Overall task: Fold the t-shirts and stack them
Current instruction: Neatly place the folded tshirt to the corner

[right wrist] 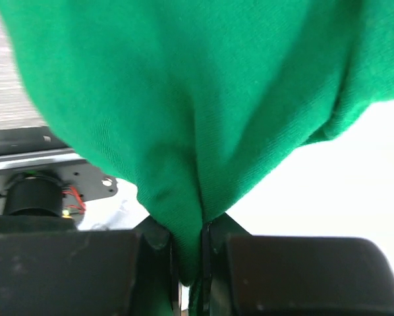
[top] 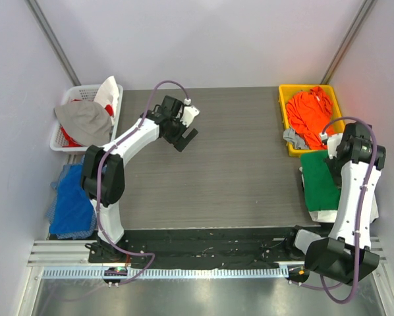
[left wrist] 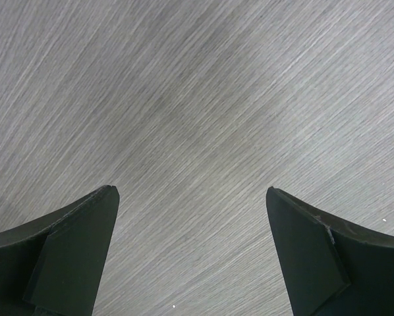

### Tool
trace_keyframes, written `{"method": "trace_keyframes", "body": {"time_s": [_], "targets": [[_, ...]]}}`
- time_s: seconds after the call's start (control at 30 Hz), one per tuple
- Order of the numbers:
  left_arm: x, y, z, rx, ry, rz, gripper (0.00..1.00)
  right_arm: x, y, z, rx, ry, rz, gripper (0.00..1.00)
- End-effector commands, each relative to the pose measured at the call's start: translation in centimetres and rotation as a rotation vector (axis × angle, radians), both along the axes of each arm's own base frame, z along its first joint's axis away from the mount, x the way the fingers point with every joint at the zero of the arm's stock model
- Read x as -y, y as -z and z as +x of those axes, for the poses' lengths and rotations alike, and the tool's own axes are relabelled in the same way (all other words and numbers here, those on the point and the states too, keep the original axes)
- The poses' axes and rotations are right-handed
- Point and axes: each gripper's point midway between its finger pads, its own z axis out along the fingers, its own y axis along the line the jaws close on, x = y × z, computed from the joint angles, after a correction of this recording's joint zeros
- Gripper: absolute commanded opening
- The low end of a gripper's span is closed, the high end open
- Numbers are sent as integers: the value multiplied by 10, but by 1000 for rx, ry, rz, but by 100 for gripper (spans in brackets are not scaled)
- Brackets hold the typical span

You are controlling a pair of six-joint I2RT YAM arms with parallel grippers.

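The green t-shirt [top: 319, 181] lies at the table's right edge on top of a white t-shirt [top: 325, 214]. My right gripper [right wrist: 190, 253] is shut on a pinched fold of the green t-shirt [right wrist: 184, 99], which fills the right wrist view. The gripper itself is partly hidden under the right arm in the top view. The orange t-shirt [top: 310, 112] lies crumpled in a yellow bin [top: 284, 99] at the back right. My left gripper [top: 184, 139] hangs open and empty above the bare table at the back left, its fingers [left wrist: 78, 243] wide apart.
A white basket [top: 78, 89] at the back left holds grey, white and red clothes. Blue cloth [top: 72, 201] lies off the table's left edge. A grey garment [top: 292, 137] hangs over the yellow bin's near rim. The dark wood table [top: 236, 164] spans the middle.
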Motion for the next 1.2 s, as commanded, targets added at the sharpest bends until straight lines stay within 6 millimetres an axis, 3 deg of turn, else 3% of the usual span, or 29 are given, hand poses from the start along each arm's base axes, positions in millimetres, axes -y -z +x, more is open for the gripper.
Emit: {"method": "trace_keyframes", "body": {"time_s": [0.0,0.23,0.33,0.8,0.93,0.97,1.17], "targets": [[2,-21,-1,45,26,-38,100,26,-10,-27,-68,67,-131,1],[2,-19,-1,51,44,-26,100,55,8,-43,-153,128,-184,1],[3,-16,0,47,48,-29,100,66,13,-38,-149,153,-200,1],[9,-3,3,14,48,-38,100,111,42,13,-140,253,-252,2],[8,-4,3,12,47,-35,100,121,43,24,-123,275,-274,18],[8,-3,2,10,46,-33,100,124,42,27,-111,279,-284,27],[10,1,0,-2,45,-43,100,141,29,44,-60,308,-353,47]]}}
